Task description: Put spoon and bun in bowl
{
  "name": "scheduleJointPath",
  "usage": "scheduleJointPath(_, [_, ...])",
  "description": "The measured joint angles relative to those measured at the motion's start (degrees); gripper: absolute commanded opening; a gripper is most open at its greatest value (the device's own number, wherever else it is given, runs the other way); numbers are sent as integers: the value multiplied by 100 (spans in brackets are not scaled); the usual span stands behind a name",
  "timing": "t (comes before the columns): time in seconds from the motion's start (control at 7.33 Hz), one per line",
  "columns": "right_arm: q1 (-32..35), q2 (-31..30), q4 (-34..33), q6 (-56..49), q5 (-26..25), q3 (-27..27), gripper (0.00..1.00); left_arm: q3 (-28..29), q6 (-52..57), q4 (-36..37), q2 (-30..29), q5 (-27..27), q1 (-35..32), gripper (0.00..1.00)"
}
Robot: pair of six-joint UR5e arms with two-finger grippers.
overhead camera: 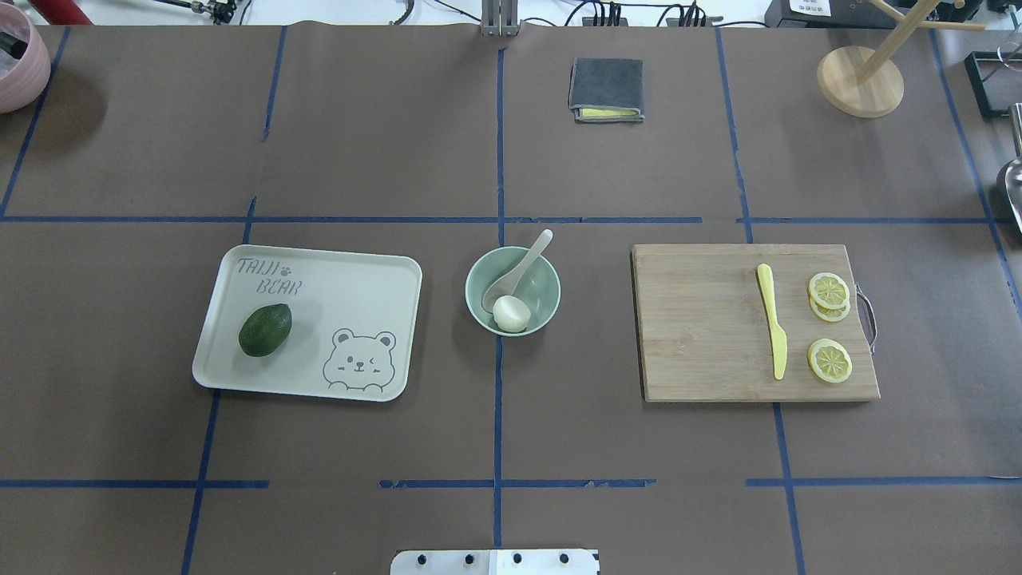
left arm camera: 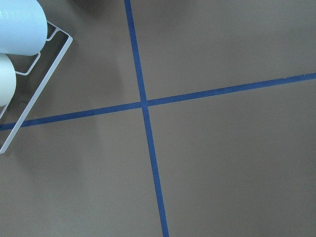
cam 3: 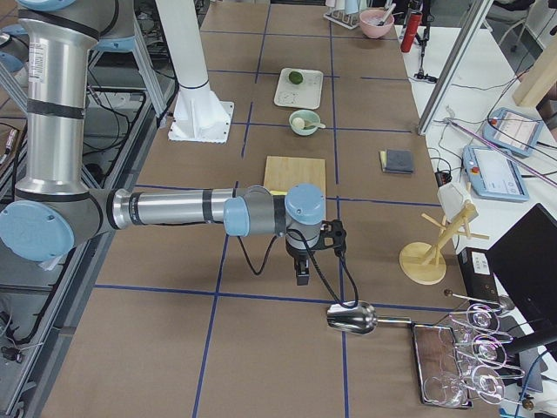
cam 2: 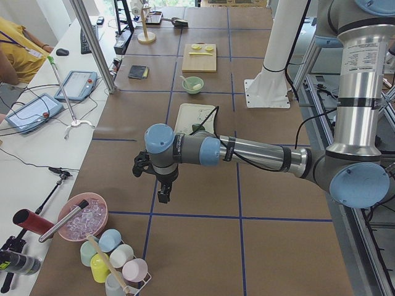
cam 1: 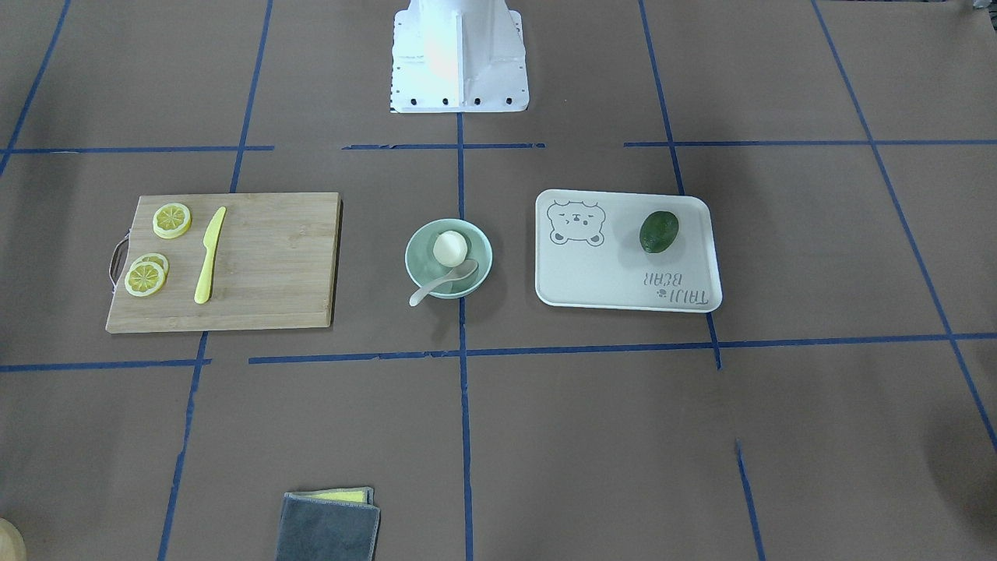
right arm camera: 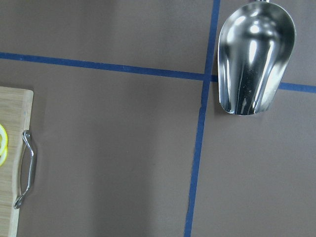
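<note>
Overhead: bowl [overhead camera: 549, 281] at bench [overhead camera: 399, 160] ctr. Bun [overhead camera: 511, 313] inside at 6 o'clock. Spoon [overhead camera: 519, 271] scoop inside, just beside bun, handle over rim at 1 o'clock. Tray [overhead camera: 335, 275] at 9, board [overhead camera: 703, 335] at 3. L pincer [cam 2: 162, 196] and R pincer [cam 3: 302, 275] are over bench ends, well apart from bowl. Can't tell if wide or narrow.

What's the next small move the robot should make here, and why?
Probably none, just stop: the bun already sits inside the bowl, and the spoon lies in it too, handle leaning over the rim. The left gripper and right gripper hang at the table's ends.
</note>
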Motion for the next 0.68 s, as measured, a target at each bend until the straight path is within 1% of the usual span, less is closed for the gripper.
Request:
scheduleJointPath(0.41, [98,-8,-142,-432,-154,-10,100,101,6,-1,6,0,1,100])
scheduleJointPath(0.68, [120,26,-414,-804,-214,-2,100,113,12,-5,29,-5,1,100])
